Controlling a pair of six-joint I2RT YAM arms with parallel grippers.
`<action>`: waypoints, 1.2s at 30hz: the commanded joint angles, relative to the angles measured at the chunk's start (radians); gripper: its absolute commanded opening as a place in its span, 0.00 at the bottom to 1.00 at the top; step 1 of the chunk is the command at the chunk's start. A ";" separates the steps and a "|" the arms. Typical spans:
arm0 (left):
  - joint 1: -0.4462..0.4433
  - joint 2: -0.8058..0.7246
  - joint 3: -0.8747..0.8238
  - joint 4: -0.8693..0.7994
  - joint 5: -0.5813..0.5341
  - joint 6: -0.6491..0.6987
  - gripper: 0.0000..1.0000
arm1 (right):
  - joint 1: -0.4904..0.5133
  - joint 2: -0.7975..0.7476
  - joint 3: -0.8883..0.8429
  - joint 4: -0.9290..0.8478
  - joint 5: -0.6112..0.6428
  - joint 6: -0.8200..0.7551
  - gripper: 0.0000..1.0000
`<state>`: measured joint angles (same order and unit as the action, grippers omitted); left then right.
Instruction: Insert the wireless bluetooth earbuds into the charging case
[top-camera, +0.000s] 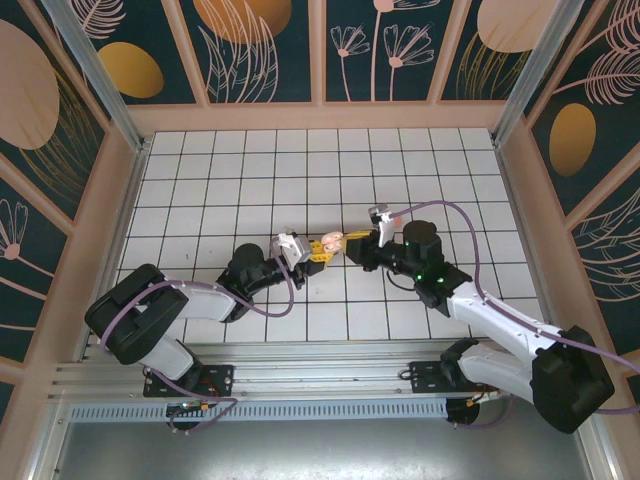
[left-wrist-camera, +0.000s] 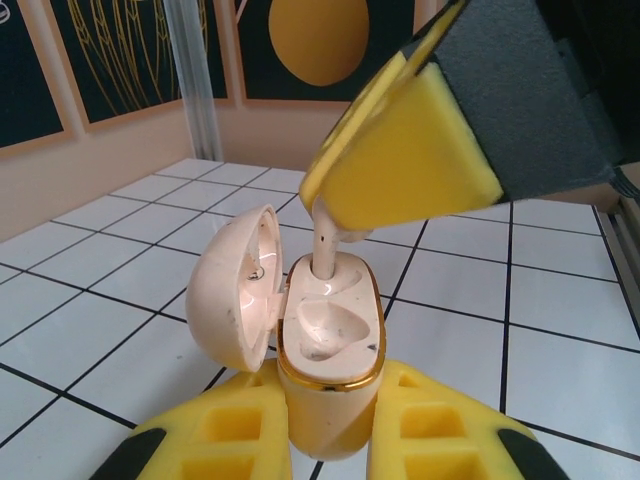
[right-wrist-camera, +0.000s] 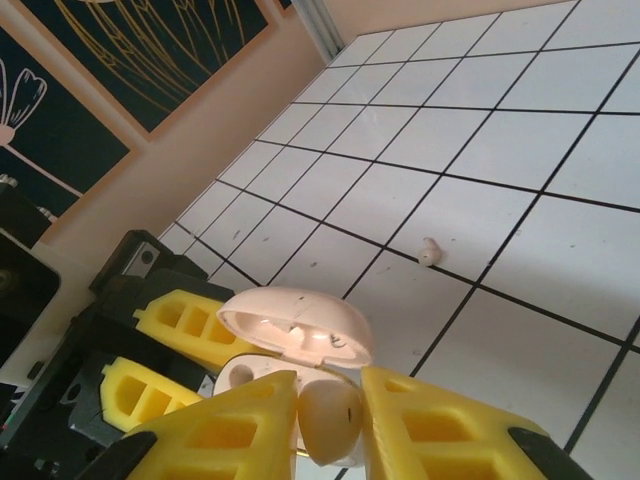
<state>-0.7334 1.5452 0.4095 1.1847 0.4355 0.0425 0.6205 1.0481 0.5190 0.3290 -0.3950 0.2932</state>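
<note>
The pale beige charging case (left-wrist-camera: 330, 330) stands upright with its lid (left-wrist-camera: 232, 290) swung open to the left, and my left gripper (left-wrist-camera: 330, 430) is shut on its lower body. My right gripper (right-wrist-camera: 330, 440) is partly open around a beige earbud (right-wrist-camera: 335, 410) right above the case. In the left wrist view that earbud's stem (left-wrist-camera: 327, 245) reaches down into the far slot, while the near slot (left-wrist-camera: 330, 335) is bare. Another beige earbud (right-wrist-camera: 430, 252) lies loose on a floor tile beyond the case. From above, both grippers meet at the case (top-camera: 333, 241) in mid-table.
White tiled floor (top-camera: 250, 180) with dark grid lines spreads around the grippers. Beige walls (top-camera: 320, 115) with dark floral panels close off the back and sides. The left gripper's yellow fingers (right-wrist-camera: 185, 318) sit close under the right gripper's.
</note>
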 joint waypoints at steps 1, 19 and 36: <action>-0.005 -0.027 0.037 0.044 -0.016 0.020 0.08 | 0.018 0.010 0.031 -0.039 -0.025 -0.018 0.26; -0.006 -0.037 0.025 0.020 -0.024 0.034 0.08 | 0.018 -0.046 0.076 -0.052 -0.016 0.006 0.51; -0.005 -0.043 0.016 0.022 -0.022 0.036 0.08 | -0.104 -0.042 0.129 -0.072 -0.218 0.143 0.48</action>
<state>-0.7334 1.5246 0.4160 1.1812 0.4099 0.0631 0.5461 0.9920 0.6113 0.2501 -0.5220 0.3820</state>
